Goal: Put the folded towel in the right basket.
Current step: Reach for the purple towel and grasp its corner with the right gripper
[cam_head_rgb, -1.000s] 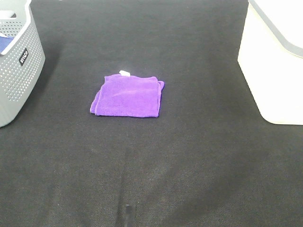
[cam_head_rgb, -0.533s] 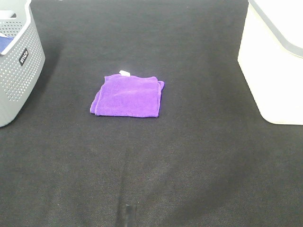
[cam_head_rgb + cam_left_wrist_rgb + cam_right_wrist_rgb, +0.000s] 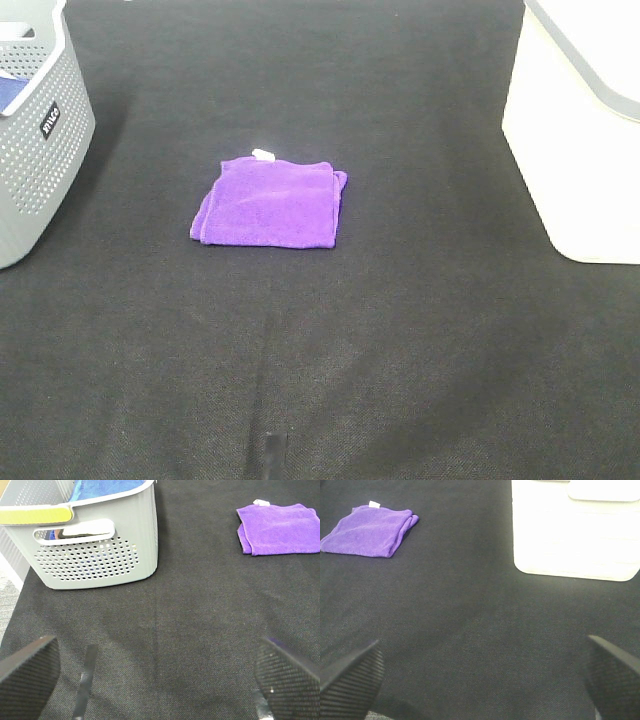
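Your left gripper [image 3: 157, 680] is hanging over the black mat [image 3: 190, 620] with its fingers spread wide, gripping nothing. The grey basket [image 3: 100, 555] is standing near it, and the purple towel [image 3: 280, 529] is lying farther off, apart from that basket. Your right gripper [image 3: 480, 680] is also gaping empty, facing the towel and the white basket [image 3: 570, 540], which are sitting well apart. From above, the folded towel is lying flat on the mat between the two baskets, touching neither.
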You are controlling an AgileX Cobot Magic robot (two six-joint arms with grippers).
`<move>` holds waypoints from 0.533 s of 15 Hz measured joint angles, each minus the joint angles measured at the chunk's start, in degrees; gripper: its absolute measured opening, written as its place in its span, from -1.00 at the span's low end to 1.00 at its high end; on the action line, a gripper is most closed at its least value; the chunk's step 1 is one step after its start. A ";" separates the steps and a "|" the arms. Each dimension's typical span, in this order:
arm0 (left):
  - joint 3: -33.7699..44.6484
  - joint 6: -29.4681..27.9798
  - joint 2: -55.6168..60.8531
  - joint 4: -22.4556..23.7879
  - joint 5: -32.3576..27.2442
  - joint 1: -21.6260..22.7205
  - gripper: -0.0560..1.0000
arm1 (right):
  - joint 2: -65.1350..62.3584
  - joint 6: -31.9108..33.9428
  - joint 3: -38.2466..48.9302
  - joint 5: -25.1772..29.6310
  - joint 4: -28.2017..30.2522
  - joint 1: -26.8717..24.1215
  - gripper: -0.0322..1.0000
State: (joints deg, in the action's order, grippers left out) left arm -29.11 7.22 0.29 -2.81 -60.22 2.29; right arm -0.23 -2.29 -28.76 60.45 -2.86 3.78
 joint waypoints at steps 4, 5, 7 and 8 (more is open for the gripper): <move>0.00 0.00 0.00 0.00 0.00 0.00 0.99 | 0.00 0.00 0.00 0.00 0.00 0.00 0.96; 0.00 0.00 0.00 0.00 0.00 0.00 0.99 | 0.00 0.00 0.00 0.00 0.00 0.00 0.96; 0.00 0.00 0.00 0.00 0.00 0.00 0.99 | 0.00 0.00 0.00 0.00 0.00 0.00 0.96; 0.00 0.00 0.00 0.00 0.00 0.00 0.99 | 0.00 0.00 0.00 0.00 0.00 0.00 0.96</move>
State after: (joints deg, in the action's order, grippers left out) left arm -29.11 7.22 0.29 -2.81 -60.22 2.29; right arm -0.23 -2.29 -28.76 60.45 -2.86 3.78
